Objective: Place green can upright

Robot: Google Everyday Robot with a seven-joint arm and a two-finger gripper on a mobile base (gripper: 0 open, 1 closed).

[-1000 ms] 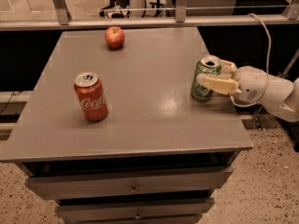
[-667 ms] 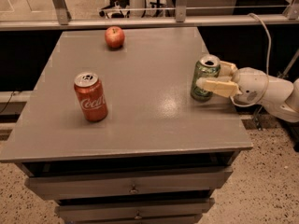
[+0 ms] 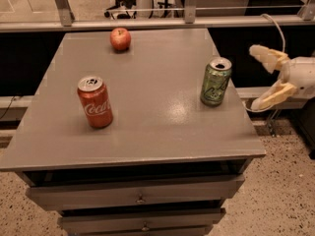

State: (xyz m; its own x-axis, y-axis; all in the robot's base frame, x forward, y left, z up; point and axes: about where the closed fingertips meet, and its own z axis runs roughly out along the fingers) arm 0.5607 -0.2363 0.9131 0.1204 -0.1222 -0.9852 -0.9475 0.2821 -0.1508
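- Standing upright on the grey tabletop (image 3: 157, 127), the green can (image 3: 215, 81) sits toward 3 o'clock, near the right edge, open silver top facing up; its pale markings cannot be read.
- At about 9 o'clock the red can (image 3: 95, 101) is upright, with white "Coca-Cola" script on its side.
- A red apple (image 3: 120, 38) lies near the far edge, around 11 o'clock.
- The end effector (image 3: 256, 77) hangs past the tabletop's right edge, at 3 o'clock from the green can and apart from it, its two pale fingers (image 3: 268, 58) spread wide with nothing between them.
- A second ago those fingers clasped the green can; they have since let go and drawn back off the edge, and the can stays standing.
- Bare surface lies between the two cans and along the near edge at 6 o'clock; drawers (image 3: 138, 193) sit beneath.
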